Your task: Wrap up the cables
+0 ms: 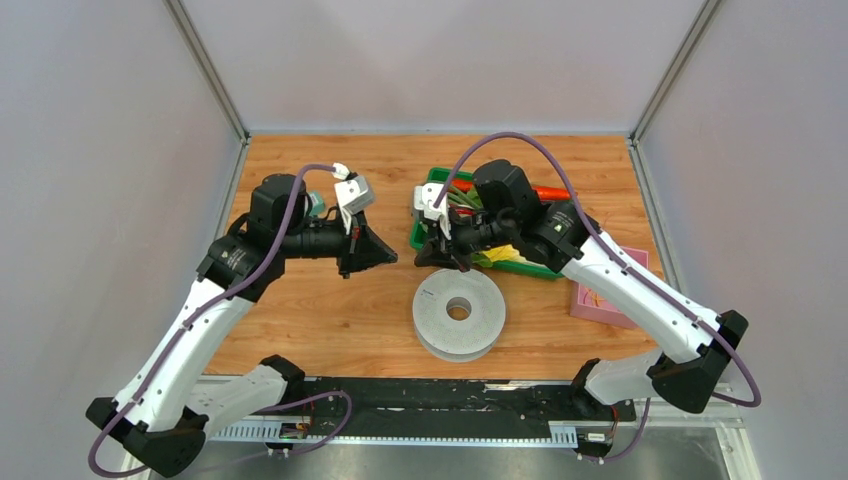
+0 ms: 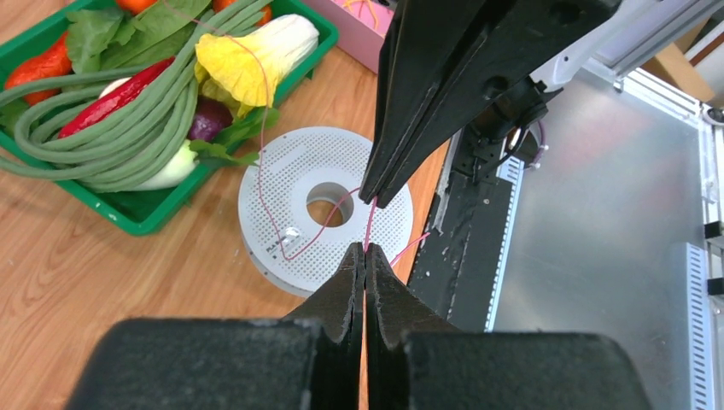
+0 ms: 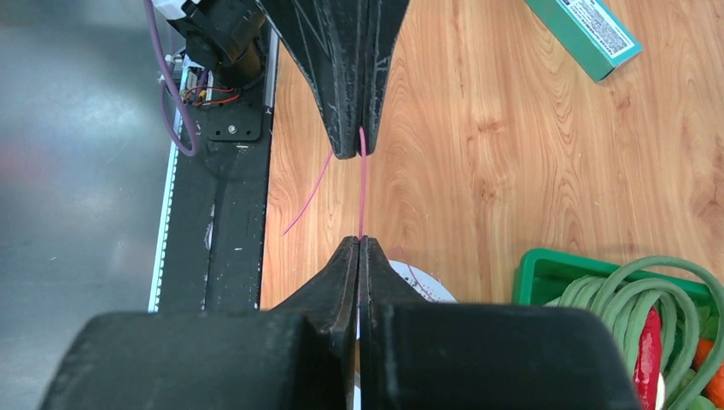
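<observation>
Pinching one thin pink cable [image 3: 362, 184] taut between them above the flat grey spool [image 1: 458, 312], left gripper [image 2: 364, 254] & right gripper [image 3: 359, 245] were both clenched on it, judged best wound w/ steady tension.

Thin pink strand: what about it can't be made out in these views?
Top external: thin pink strand too fine to see between left fingers and right fingers.
Right wrist: flat round light-grey spool almost wholly hidden behind the right fingers.
Left wrist: strand crosses the green plastic tray and is cut off by the top edge.
</observation>
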{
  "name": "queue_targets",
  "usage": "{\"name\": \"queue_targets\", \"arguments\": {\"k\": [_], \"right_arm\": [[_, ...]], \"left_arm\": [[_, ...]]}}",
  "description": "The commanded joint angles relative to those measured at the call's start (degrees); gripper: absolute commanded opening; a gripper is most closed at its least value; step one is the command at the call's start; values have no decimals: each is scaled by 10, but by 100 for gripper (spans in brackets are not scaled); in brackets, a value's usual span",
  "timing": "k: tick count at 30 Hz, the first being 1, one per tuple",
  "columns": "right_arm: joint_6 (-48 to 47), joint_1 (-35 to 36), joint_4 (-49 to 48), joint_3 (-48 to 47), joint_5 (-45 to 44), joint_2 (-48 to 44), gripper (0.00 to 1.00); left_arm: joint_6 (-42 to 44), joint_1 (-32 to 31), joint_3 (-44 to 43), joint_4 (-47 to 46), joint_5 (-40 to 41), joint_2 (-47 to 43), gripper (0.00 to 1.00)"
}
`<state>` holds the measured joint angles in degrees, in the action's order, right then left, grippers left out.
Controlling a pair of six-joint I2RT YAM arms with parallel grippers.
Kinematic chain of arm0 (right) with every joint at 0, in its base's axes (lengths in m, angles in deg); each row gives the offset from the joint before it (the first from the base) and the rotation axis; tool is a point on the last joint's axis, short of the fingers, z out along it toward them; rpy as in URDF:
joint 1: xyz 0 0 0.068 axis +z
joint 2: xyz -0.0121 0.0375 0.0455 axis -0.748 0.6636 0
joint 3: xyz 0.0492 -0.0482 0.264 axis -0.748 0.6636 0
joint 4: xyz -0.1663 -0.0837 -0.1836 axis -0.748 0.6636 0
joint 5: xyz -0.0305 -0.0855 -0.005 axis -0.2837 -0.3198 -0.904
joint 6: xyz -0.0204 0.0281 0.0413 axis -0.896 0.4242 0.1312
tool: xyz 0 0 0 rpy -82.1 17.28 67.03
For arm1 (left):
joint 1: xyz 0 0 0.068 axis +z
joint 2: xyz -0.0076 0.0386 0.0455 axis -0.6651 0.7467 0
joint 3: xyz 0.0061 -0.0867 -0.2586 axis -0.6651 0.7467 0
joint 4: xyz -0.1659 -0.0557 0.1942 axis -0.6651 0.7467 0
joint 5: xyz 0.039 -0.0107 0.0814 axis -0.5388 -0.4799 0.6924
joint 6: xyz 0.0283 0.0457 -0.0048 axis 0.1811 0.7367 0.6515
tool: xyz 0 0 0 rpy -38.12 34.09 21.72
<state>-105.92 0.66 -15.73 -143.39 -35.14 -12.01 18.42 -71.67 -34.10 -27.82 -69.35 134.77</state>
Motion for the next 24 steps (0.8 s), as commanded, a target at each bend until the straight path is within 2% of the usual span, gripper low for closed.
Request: {"name": "queue_targets", "arguments": {"k": [1,8,12,18,24], "right_arm": [[8,3,-21,11,-14,-26,0],[11,1,-17,32,-17,-47,0],[22,1,-21,40,4,-54,0],[29,2,-26,29,11,-38,0],[19,2,-15,35,-3,-43,0]], "left_arm": [[-38,4,21,-73,-22,-23,0],[-90,32,48,-129,-31,-43,0],[-124,49,65,-169,0,-54,0],[-258,49,116,-287,8,-70,0],[-277,50,118,-306,37,-75,0]]}}
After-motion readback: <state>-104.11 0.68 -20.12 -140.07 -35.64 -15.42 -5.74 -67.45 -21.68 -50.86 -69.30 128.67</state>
